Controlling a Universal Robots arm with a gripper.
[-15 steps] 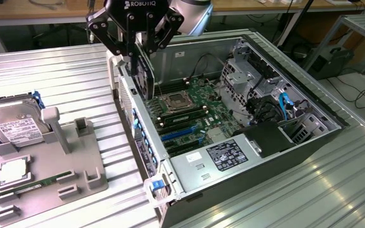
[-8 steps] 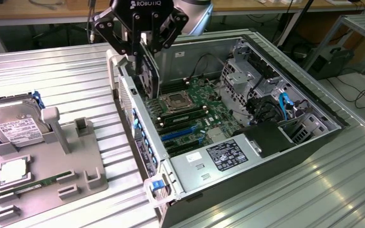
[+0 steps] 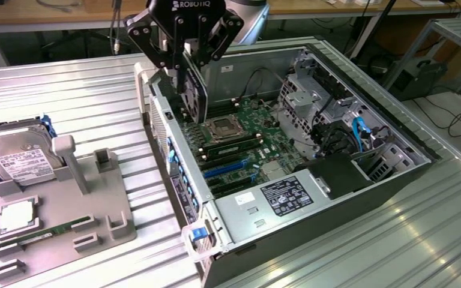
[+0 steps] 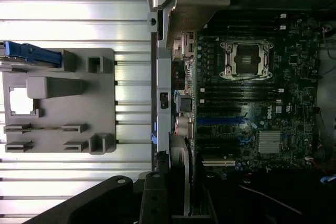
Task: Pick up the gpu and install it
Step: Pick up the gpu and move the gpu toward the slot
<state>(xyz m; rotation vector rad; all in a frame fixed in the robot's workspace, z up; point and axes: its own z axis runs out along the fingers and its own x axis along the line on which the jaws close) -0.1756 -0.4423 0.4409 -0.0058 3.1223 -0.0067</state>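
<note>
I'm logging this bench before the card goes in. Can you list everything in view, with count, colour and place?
gpu: one, black, upright over the open case, above the motherboard
computer case: one, black and silver, open, exterior view's right
motherboard: one, dark green, inside the case
power supply: one, silver with a label, near corner of the case
fixture: one, grey, on the table at the exterior view's left
hard drive: one, silver with a white label, on the fixture
square chip: one, silvery, in a fixture recess
memory stick: one, green, in a fixture slot
table: one, ribbed silver metal
gripper: one, black, jaws shut on the gpu
</note>
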